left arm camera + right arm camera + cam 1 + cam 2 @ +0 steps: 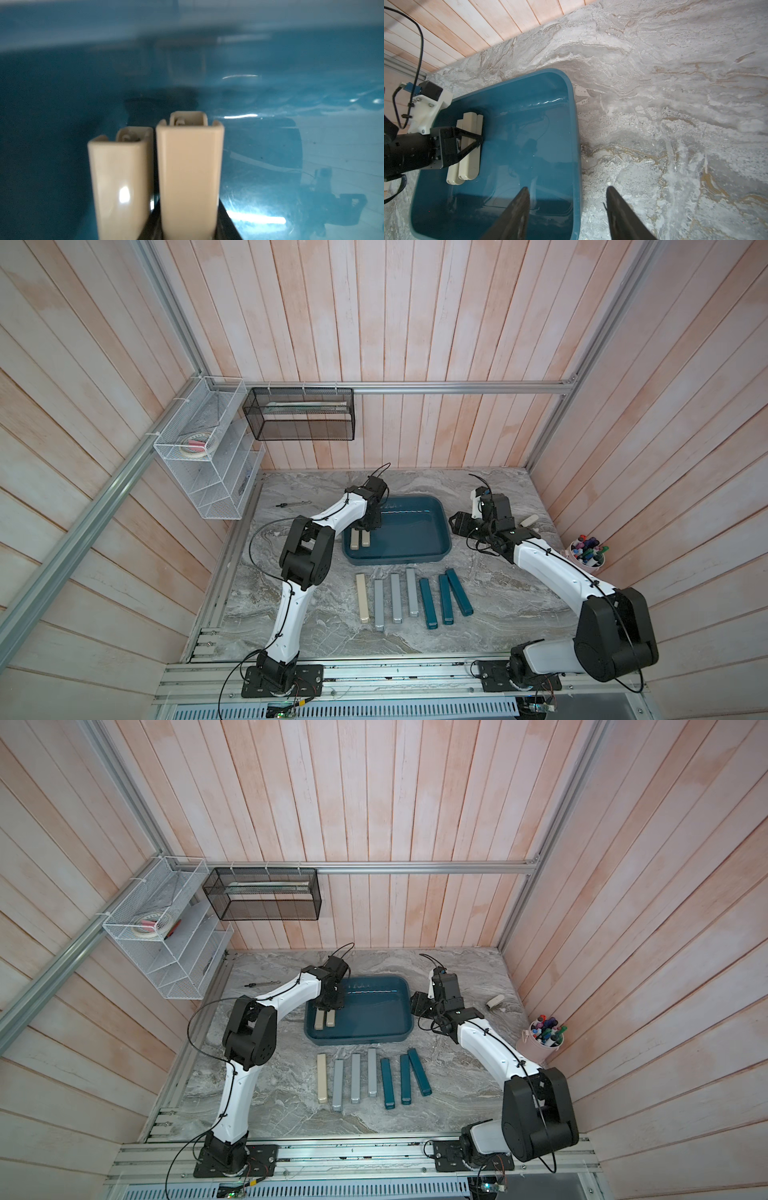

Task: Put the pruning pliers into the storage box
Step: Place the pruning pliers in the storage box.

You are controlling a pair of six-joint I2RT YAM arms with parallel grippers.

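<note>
The left gripper is clenched on 1 beige pruning plier inside the storage box, at the box's end nearest the left arm. A 2nd beige plier lies just beside it. The right gripper hangs with its jaws released over the box's opposite rim. In front of the box, the tabletop bears 1 beige bar, 3 grey bars and 3 teal bars.

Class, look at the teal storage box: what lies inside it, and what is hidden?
The storage box holds two beige pruning pliers side by side, the left gripper shut on one. The gripper covers their far ends.
</note>
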